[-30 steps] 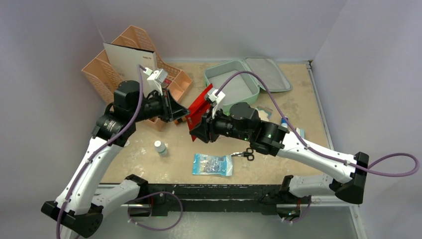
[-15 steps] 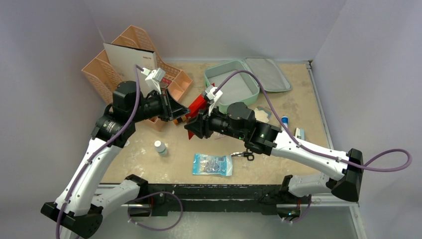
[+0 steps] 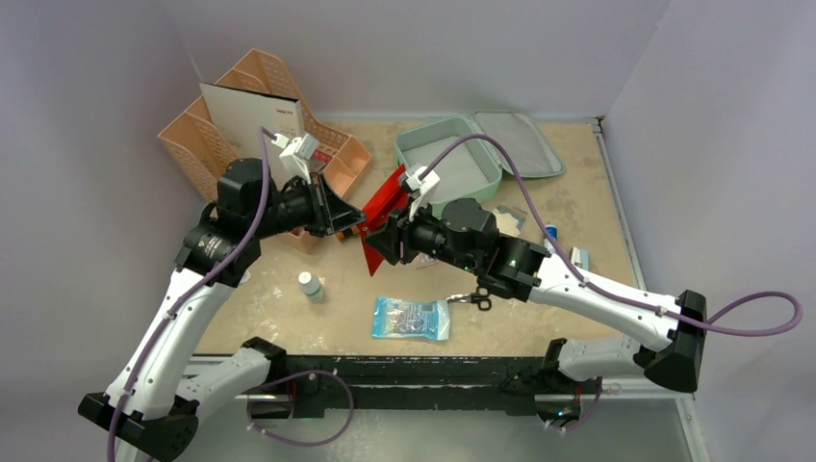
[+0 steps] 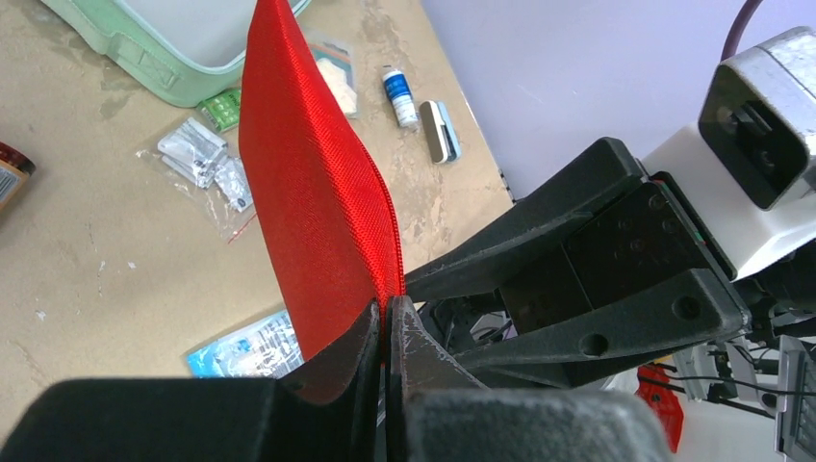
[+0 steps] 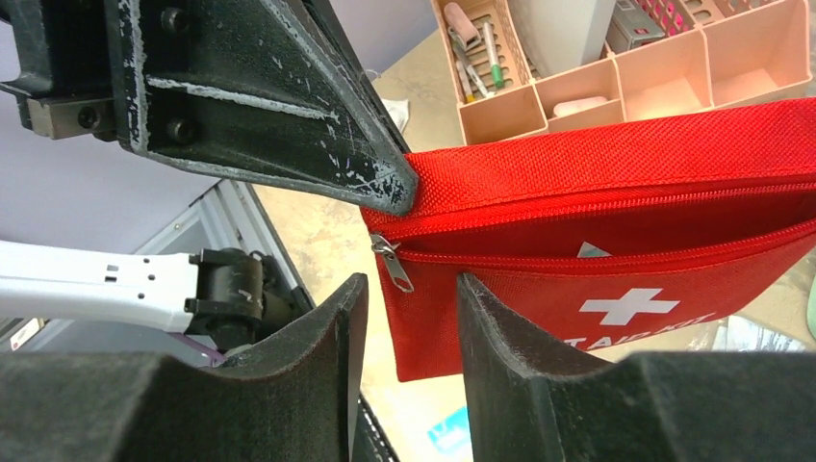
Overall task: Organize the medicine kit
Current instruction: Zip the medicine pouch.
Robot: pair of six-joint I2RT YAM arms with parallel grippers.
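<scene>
Medicine kit [image 3: 404, 157], mint-green, lies open at table's back-centre. Red pouch [image 5: 625, 260] is held up just in front; white cross + partial "AID KIT" legible. L gripper [image 4: 387, 325] pinches pouch's top edge, arm reaching rightward. R gripper [image 5: 409, 289] has jaws apart by zipper pull [image 5: 395, 263], arm reaching leftward.

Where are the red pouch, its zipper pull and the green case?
red pouch [image 5: 625, 164], right wrist view, upper fabric band above the zipper.
zipper pull [image 5: 394, 266], right wrist view, hanging metal tab.
green case [image 4: 144, 65], left wrist view, outer side wall.
</scene>
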